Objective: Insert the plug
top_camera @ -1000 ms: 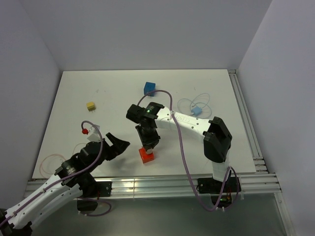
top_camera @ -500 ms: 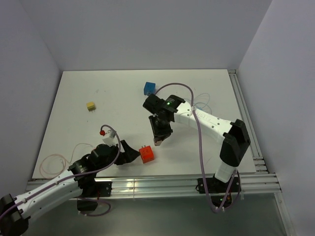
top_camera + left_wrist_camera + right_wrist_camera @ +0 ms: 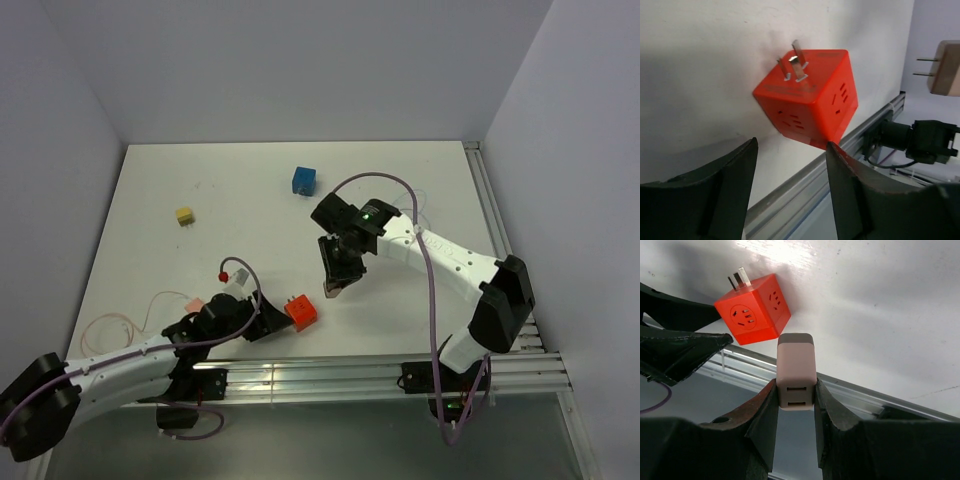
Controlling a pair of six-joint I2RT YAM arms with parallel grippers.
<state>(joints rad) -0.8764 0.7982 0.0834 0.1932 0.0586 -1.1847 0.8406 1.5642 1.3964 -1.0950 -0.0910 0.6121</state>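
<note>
Red-orange plastic, the socket cube (image 3: 300, 311) lies on the worktop (image 3: 240, 200) near its front edge, just ahead of your left tool (image 3: 262, 318), whose fingers are spread wide at its near corner. Your right tool (image 3: 338, 278) hangs just right of it, clamped on the pinkish plug (image 3: 796, 371), apart from the cube. Count one plug, one socket cube, one blue cube (image 3: 303, 180), one yellow block (image 3: 185, 215).

The worktop (image 3: 250, 230) is white and flat. A red cube (image 3: 301, 312) with metal pins lies on it, close to the near edge, about in the middle. A blue cube (image 3: 303, 180) sits on the far side. A small yellow block (image 3: 185, 215) sits to the left, well apart from both. A thin wire (image 3: 108, 318) curls at the near left corner.
</note>
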